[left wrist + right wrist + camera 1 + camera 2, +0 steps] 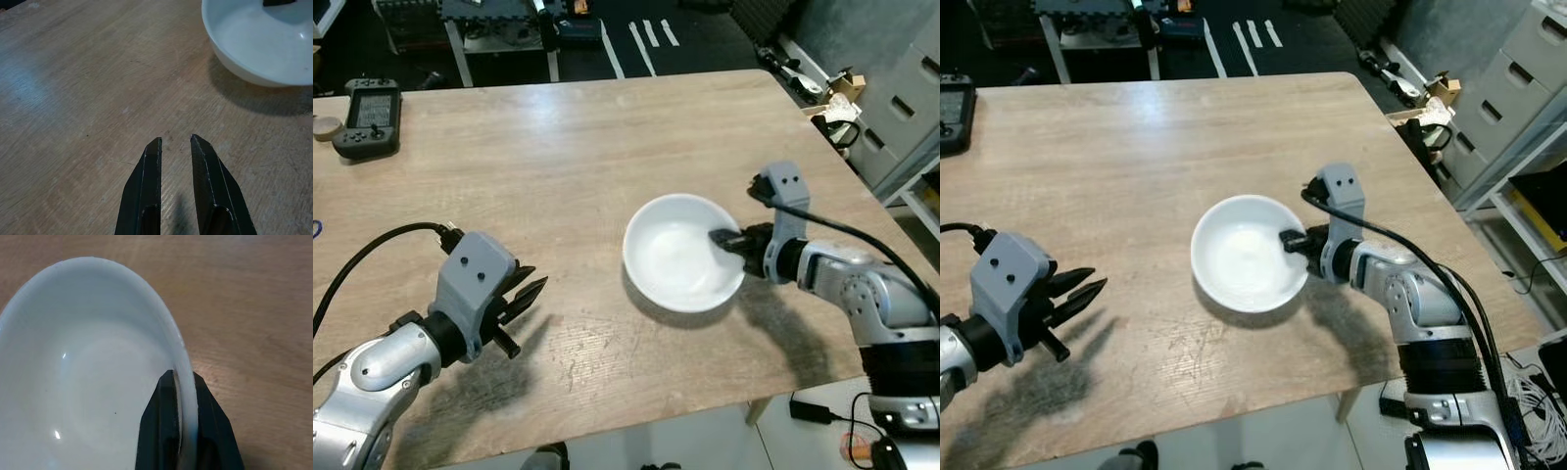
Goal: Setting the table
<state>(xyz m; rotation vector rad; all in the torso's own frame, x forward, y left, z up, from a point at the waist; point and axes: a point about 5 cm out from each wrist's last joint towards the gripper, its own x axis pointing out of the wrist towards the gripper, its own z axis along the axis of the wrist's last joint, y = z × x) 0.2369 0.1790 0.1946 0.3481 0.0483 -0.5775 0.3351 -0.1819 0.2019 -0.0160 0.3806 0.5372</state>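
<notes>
A white bowl [675, 257] is held just above the wooden table [558, 147], a little right of its middle. My right gripper [732, 240] is shut on the bowl's right rim: in the right wrist view one black finger lies inside the bowl [88, 372] and the other outside, with the rim between them. My left gripper [530, 290] hovers low over the table to the left of the bowl, its fingers [149, 191] a narrow gap apart and nothing between them. The bowl is empty.
A black handheld controller [370, 117] lies at the table's far left, beside a small round object [327, 128]. Grey drawers [901, 108] and clutter stand past the table's right edge. Bare tabletop lies between my grippers and beyond the bowl.
</notes>
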